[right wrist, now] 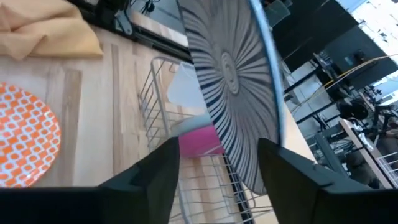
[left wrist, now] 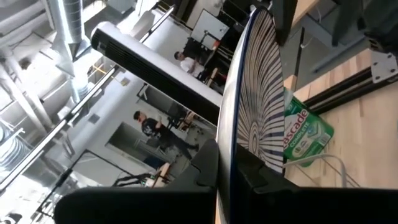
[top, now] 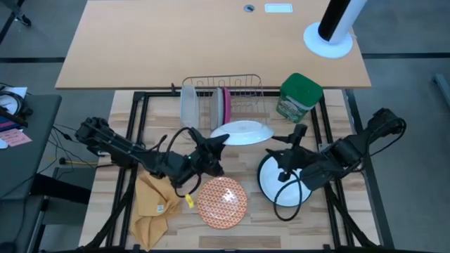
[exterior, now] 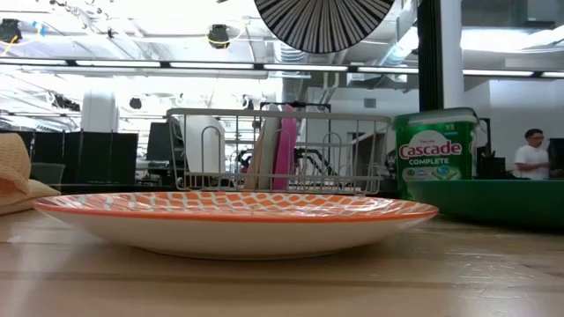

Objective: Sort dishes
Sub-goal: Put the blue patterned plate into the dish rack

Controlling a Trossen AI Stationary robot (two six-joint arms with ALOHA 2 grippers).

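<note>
Robotics lab in an open industrial hall.
Bare ceiling ducts (exterior: 176,66), strip lights, black-framed test rigs (right wrist: 348,124) and people (exterior: 532,157) standing at benches beyond the wooden table (exterior: 493,282).

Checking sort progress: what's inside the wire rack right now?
The wire rack holds a frosted container at one end, then a grey plate and a pink plate on edge. Other slots look empty; lower edges are hidden.

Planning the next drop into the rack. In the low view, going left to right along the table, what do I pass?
Tan cloth → orange-and-white patterned plate → wire dish rack behind it, holding a magenta-pink plate → green Cascade canister → dark green plate rim.
</note>
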